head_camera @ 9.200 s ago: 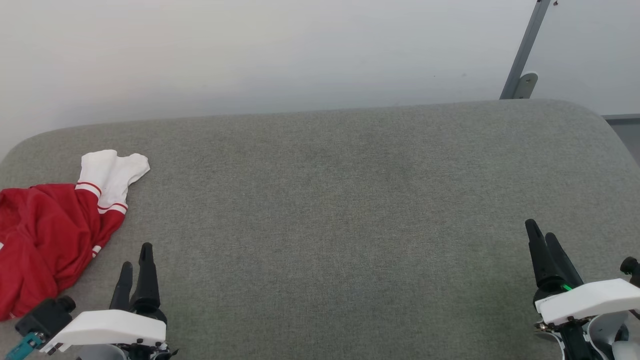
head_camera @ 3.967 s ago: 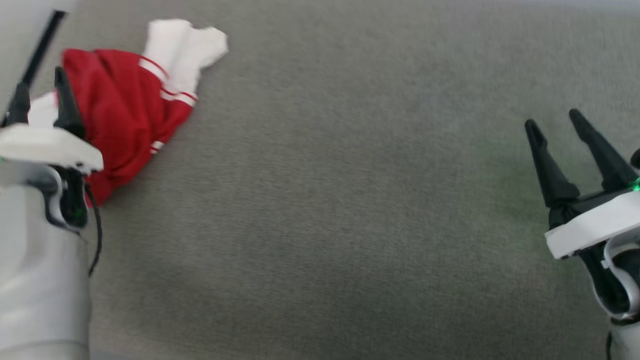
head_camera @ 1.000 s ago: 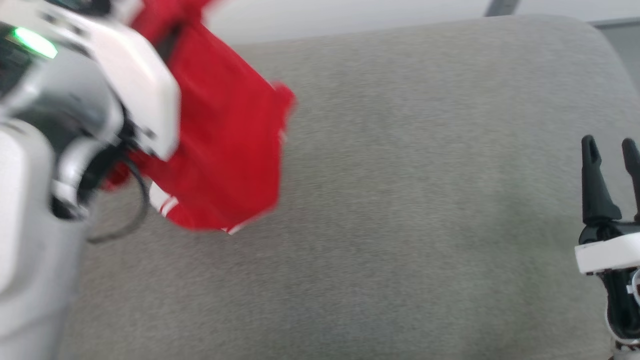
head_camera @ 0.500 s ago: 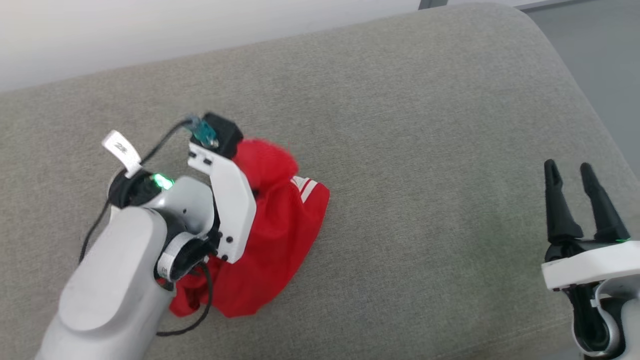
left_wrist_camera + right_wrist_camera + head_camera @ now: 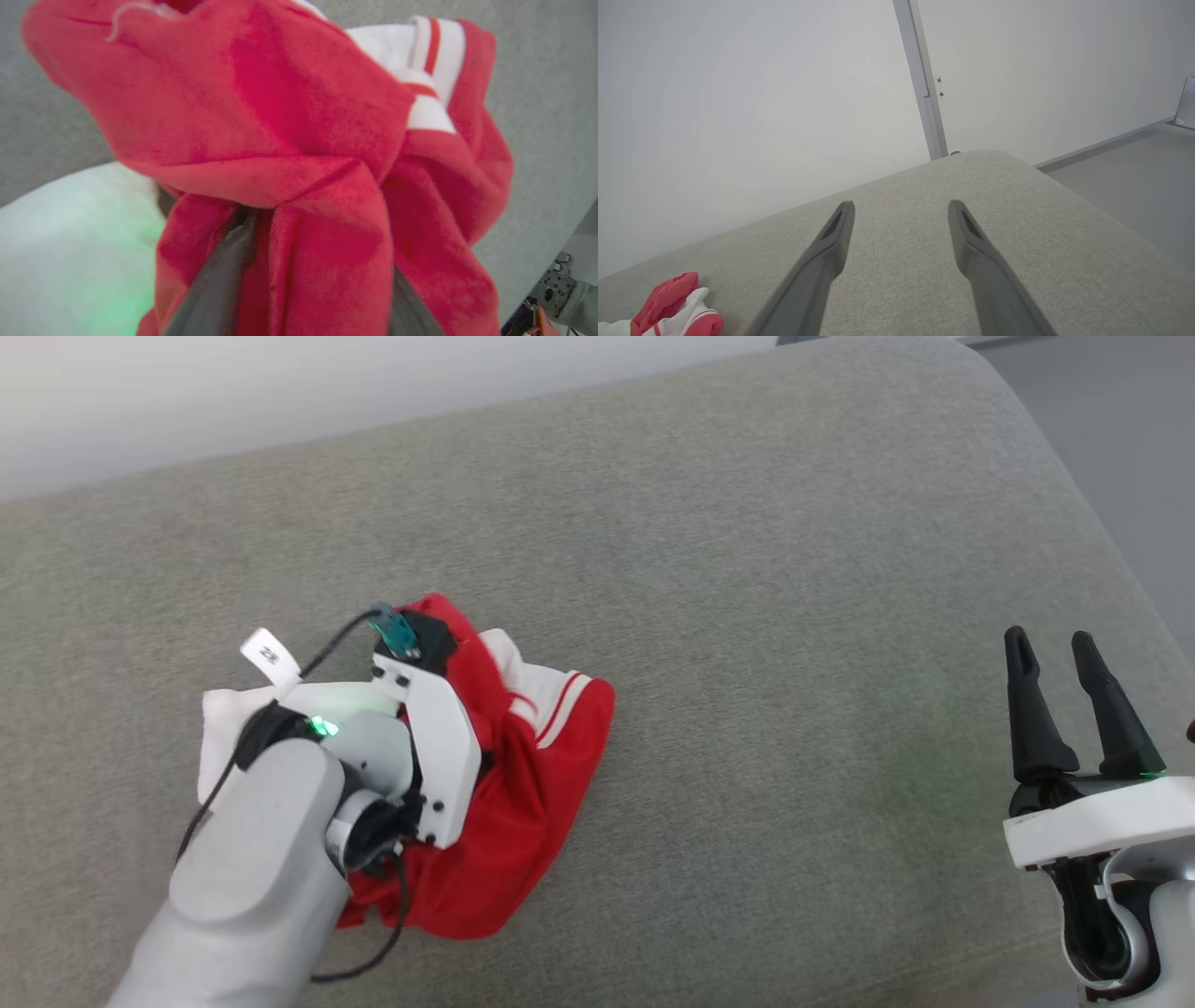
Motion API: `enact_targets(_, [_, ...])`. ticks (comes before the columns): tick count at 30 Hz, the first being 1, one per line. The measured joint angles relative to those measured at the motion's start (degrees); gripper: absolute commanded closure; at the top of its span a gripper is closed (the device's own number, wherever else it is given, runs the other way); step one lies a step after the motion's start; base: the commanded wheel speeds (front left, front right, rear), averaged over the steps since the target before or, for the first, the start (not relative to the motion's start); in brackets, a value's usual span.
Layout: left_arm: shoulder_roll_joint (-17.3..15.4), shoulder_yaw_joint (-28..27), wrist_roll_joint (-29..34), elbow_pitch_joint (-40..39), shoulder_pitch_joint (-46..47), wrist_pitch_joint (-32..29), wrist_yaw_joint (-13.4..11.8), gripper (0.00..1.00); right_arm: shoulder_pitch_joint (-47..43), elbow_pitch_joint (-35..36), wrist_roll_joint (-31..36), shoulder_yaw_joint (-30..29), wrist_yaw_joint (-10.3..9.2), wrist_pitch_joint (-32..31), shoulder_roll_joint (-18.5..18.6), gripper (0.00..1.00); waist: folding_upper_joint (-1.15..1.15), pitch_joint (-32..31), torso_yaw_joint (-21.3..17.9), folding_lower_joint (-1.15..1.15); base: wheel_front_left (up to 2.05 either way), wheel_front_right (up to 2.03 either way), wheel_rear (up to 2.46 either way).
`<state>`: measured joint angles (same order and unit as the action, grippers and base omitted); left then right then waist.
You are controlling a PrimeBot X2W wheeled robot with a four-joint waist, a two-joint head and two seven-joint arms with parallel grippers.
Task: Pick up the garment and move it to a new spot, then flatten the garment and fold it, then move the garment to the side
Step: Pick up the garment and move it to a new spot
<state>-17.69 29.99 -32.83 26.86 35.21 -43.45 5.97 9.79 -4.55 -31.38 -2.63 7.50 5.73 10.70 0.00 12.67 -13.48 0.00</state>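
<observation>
The left claw [image 5: 314,233] points down into the garment [image 5: 527,803]. In the left wrist view its two dark fingers [image 5: 212,284] rise from the bottom edge with a thick bunch of red cloth between them and draped over their tips. The fingers stand apart, but whether they pinch the cloth or lie slack in it cannot be told. In the head view the white wrist housing [image 5: 439,747] and pale forearm [image 5: 252,877] cover that claw from above, and a green light [image 5: 320,725] glows at the wrist. A black cable [image 5: 373,952] loops beside the forearm.

The garment lies crumpled on the grey surface [image 5: 766,551], left of its middle, under and around the left wrist. Most of what shows is red. A white sleeve [image 5: 217,733] sticks out on the robot's left of the arm. Red-and-white striped trim [image 5: 560,703] lies at the far right of the heap.

The right claw [image 5: 1050,646] hovers over the near right part of the surface, well apart from the garment. Its two fingers are spread and hold nothing. In the right wrist view they point toward the far edge, with the garment [image 5: 668,298] at the lower left. Beyond stand a pale wall [image 5: 738,93] and a grey post [image 5: 920,79].
</observation>
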Motion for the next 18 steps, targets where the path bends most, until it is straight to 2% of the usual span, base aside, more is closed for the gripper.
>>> enact_targets(6, [-0.5, -1.0, -0.5, 0.2, 1.8, 5.4, 0.5, 0.00, 0.0, -0.1, -0.3, 0.0, 0.00, 0.3, 0.8, 0.00, 0.00, -0.6, 1.7, 0.00, 0.00, 0.00, 0.00])
enact_targets(13, [-2.7, -4.8, -1.3, -4.6, 1.7, 15.6, 0.6, 0.00, -0.5, 0.5, 0.2, -0.5, 0.00, 0.0, 1.7, 0.00, 0.00, -2.3, 4.8, 0.00, 0.00, 0.00, 0.00])
enact_targets(18, [-4.6, -7.5, -0.9, -10.0, -2.1, 24.7, 0.0, 0.00, -1.1, 1.1, 1.2, -0.3, 0.00, -0.2, 2.5, 0.00, 0.00, -4.0, 7.2, 0.00, 0.00, 0.00, 0.00])
